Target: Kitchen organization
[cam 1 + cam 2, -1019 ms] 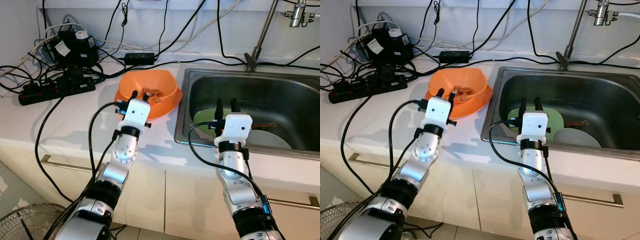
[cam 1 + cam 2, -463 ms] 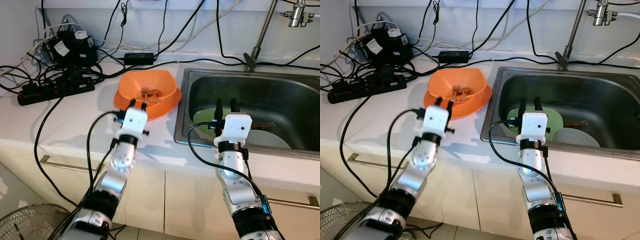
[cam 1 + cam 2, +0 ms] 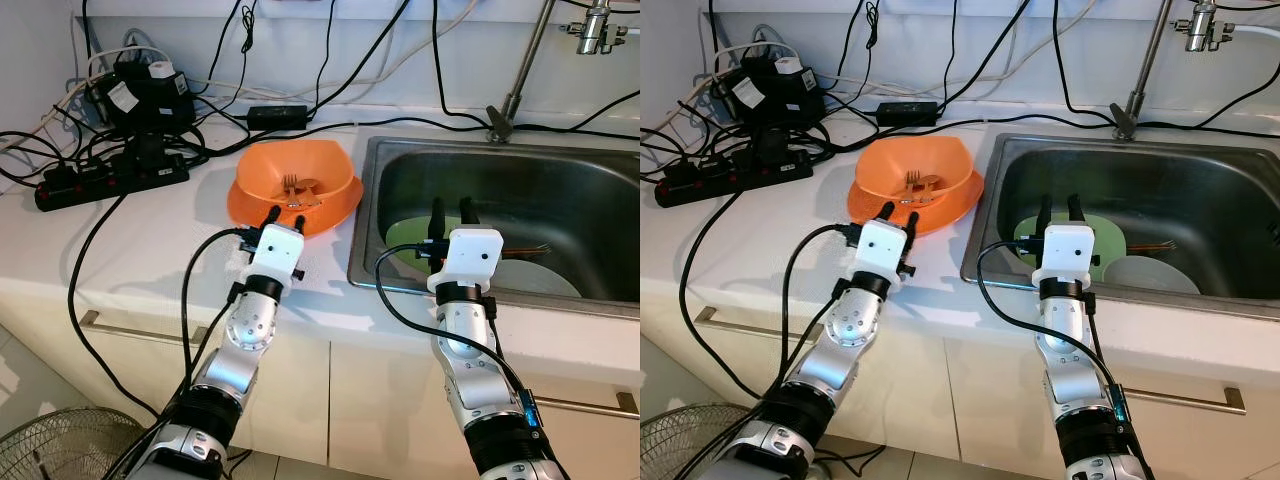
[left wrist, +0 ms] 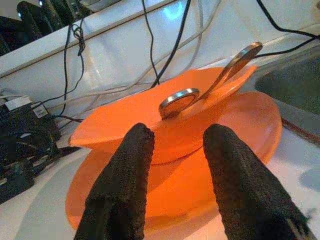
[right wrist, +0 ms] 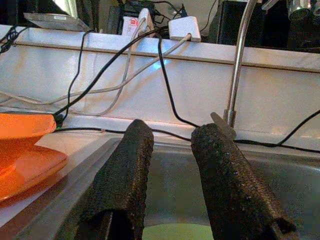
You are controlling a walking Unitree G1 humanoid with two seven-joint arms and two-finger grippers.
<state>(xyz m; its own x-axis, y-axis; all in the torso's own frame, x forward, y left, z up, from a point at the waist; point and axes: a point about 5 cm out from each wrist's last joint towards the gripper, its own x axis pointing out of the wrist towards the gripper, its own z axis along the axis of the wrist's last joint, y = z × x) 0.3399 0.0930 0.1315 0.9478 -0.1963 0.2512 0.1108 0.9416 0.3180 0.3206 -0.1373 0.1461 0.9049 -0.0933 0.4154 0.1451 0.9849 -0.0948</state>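
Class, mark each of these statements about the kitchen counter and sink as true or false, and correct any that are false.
1. The orange bowl sits on an orange plate. True.
2. The left gripper is clamped on the bowl's rim. False: its fingers are open, short of the dishes and holding nothing.
3. Cutlery lies inside the orange bowl. True.
4. The green plate rests on the counter beside the power strip. False: it lies in the sink.
5. The right gripper is over the sink's near edge, open. True.
6. The power strip sits to the right of the sink. False: it is on the counter to the left of the orange dishes.
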